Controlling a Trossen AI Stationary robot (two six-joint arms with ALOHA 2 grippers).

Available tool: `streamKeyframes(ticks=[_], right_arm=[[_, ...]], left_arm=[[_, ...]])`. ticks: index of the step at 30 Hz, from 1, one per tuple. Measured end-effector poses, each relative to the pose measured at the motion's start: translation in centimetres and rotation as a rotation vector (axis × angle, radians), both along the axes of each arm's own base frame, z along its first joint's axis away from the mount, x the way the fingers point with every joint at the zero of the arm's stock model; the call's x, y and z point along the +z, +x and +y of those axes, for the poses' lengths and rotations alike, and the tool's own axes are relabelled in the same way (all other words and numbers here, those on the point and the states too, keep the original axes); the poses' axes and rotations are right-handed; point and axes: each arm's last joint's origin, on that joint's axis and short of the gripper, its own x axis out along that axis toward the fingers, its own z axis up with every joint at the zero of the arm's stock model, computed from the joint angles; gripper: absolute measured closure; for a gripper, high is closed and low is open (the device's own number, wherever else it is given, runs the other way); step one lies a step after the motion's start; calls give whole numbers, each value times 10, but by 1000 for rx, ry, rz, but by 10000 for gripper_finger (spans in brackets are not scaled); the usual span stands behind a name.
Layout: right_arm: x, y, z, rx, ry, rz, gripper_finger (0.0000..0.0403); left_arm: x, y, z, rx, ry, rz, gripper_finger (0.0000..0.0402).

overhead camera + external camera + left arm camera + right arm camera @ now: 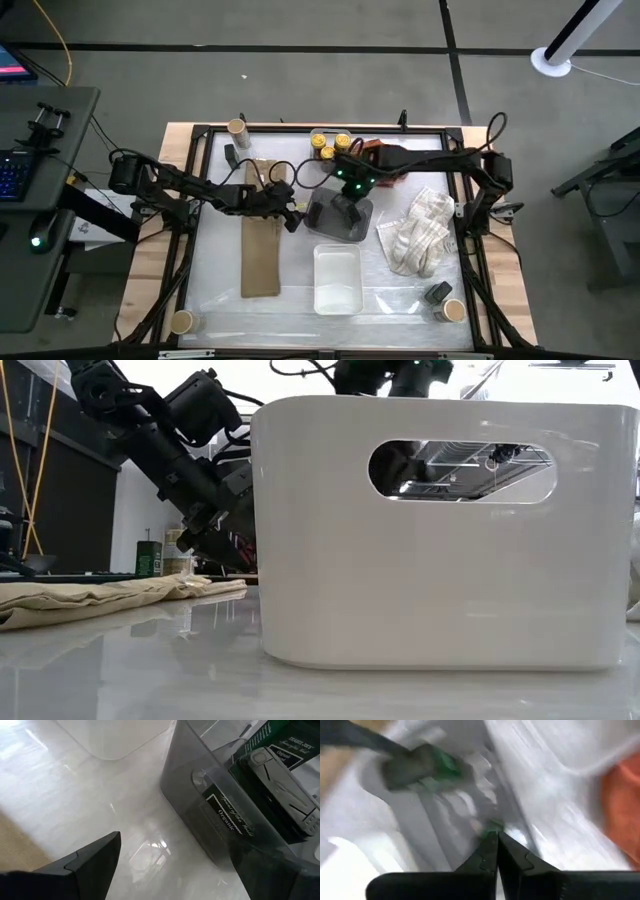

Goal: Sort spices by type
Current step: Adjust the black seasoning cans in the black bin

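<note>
On the left, a tan tub (238, 127) stands at the table's far edge and another (181, 321) at the near left corner. The left gripper (291, 208) hangs wide open just left of the grey tray (362, 229), where dark tins (235, 805) lie, their long sides along its wall. The right gripper (496, 845), shut and empty, hovers over that tray. Yellow-lidded jars (330, 143) cluster behind. A tin (437, 292) and tub (453, 310) wait near right; the right arm looks nearer them
</note>
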Motion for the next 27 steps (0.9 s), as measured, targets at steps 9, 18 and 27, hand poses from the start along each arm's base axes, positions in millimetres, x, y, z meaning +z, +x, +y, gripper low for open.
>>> streamKeyframes(ticks=[9, 18, 27], right_arm=[[-22, -19, 3, 77, -5, 181, 403], [-46, -29, 16, 104, 23, 186, 403], [-52, -22, 31, 89, 45, 102, 403]], left_arm=[[0, 0, 0, 22, -13, -8, 53], [0, 0, 0, 23, -16, -9, 53], [0, 0, 0, 21, -14, -12, 53]])
